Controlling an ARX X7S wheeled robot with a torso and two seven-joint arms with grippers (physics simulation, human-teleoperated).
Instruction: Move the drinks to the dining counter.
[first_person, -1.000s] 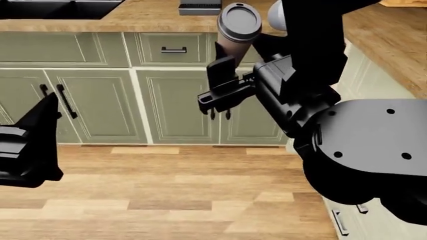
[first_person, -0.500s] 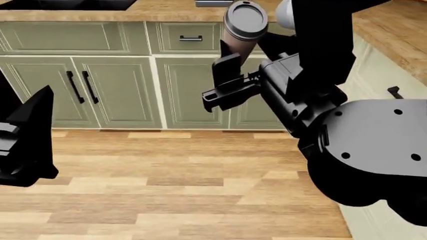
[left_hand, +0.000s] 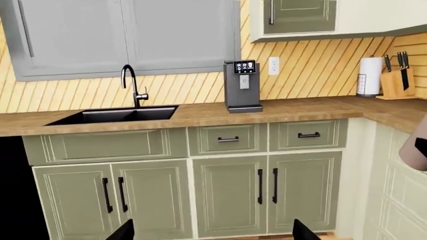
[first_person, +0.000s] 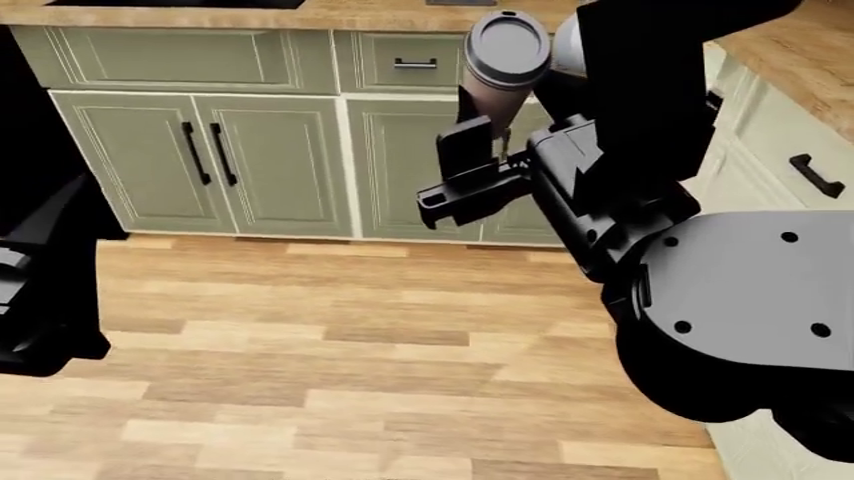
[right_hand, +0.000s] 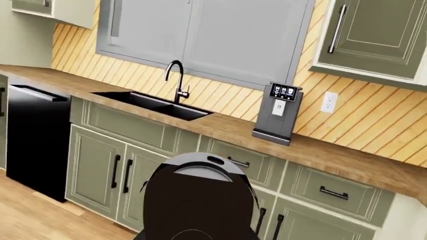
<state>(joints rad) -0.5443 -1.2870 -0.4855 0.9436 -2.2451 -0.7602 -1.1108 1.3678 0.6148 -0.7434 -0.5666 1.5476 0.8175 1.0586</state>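
Observation:
A slim dark brown paper cup (first_person: 497, 75) with a grey lid, one of the drinks, stands upright in my right gripper (first_person: 483, 130), which is shut on it in front of the green cabinets. In the right wrist view the cup (right_hand: 199, 200) fills the lower middle and hides the fingers. A sliver of the cup (left_hand: 416, 149) shows at the edge of the left wrist view. My left gripper (left_hand: 213, 235) is open and empty, with only its two fingertips (left_hand: 124, 232) showing. It hangs low at the left (first_person: 47, 290). The dining counter is out of view.
Green base cabinets (first_person: 274, 160) run under a brown wood worktop (left_hand: 280, 109). The worktop carries a black sink (left_hand: 113, 115) with faucet, a coffee machine (left_hand: 241, 86), a paper towel roll (left_hand: 368, 76) and a knife block (left_hand: 395, 82). Wood floor (first_person: 334, 370) lies below. A black appliance (right_hand: 33, 140) stands beside the cabinets.
The head view has shifted: the cabinets and worktop slid up and to the right in frame, and more floor shows. The cup stays held in the right gripper. The left arm holds its place.

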